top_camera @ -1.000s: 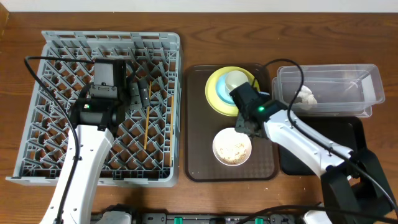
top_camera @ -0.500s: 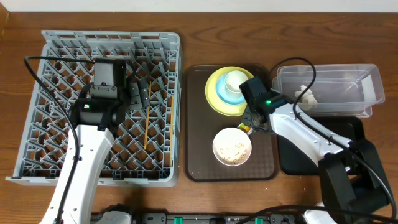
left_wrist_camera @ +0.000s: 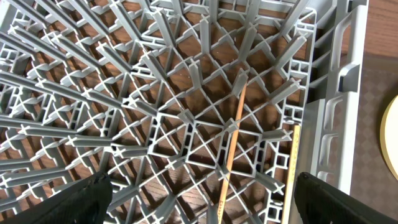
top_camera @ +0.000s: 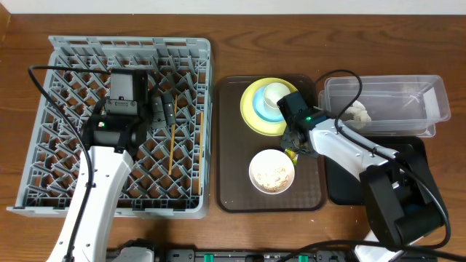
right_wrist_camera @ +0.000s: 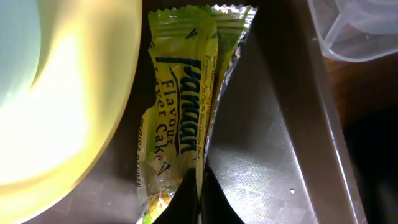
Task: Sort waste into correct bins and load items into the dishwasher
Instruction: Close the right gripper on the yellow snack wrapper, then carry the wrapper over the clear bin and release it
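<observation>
Your right gripper point(right_wrist_camera: 200, 186) was clamped on the near end of the pandan cake wrapper point(right_wrist_camera: 177, 106), with the yellow plate point(right_wrist_camera: 74, 124) just to its left (the brown tray point(right_wrist_camera: 267, 168) lay beneath). Your left gripper point(left_wrist_camera: 202, 202) hung with jaws wide apart over the dish rack point(left_wrist_camera: 155, 124), a wooden chopstick point(left_wrist_camera: 234, 140) directly below.

An overhead camera looks straight down on the whole worktop point(top_camera: 262, 44). The left wrist view stares closely into the dish rack point(left_wrist_camera: 186, 124) beyond the left pincer point(left_wrist_camera: 202, 199). The right wrist view sits almost against the snack wrapper point(right_wrist_camera: 180, 112) at the right pincer point(right_wrist_camera: 200, 193). Overhead covers both spots.
</observation>
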Robot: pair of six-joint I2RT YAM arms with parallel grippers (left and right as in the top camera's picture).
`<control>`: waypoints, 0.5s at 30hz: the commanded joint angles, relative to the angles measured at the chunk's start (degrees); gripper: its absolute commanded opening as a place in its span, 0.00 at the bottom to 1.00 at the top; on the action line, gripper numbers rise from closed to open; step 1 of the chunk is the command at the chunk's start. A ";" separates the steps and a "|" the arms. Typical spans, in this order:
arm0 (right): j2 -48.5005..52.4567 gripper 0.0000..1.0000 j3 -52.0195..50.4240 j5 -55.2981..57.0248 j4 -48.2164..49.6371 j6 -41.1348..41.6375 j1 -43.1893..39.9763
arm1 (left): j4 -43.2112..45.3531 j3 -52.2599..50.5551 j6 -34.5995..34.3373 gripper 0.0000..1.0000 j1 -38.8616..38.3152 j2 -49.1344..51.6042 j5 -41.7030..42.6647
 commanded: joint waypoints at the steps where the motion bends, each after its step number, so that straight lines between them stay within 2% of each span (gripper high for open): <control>1: -1.75 0.01 0.11 -2.80 -0.24 -3.04 -0.61 | 0.00 0.22 -0.07 0.94 0.24 -0.11 -0.72; 8: -17.55 0.01 0.72 -5.84 -0.17 -4.90 -2.99 | 0.00 0.22 -0.07 0.95 0.24 -0.09 -0.72; 15: -31.91 0.01 0.70 4.37 -2.21 -5.27 -9.94 | 0.00 0.22 -0.07 0.94 0.24 -0.09 -0.72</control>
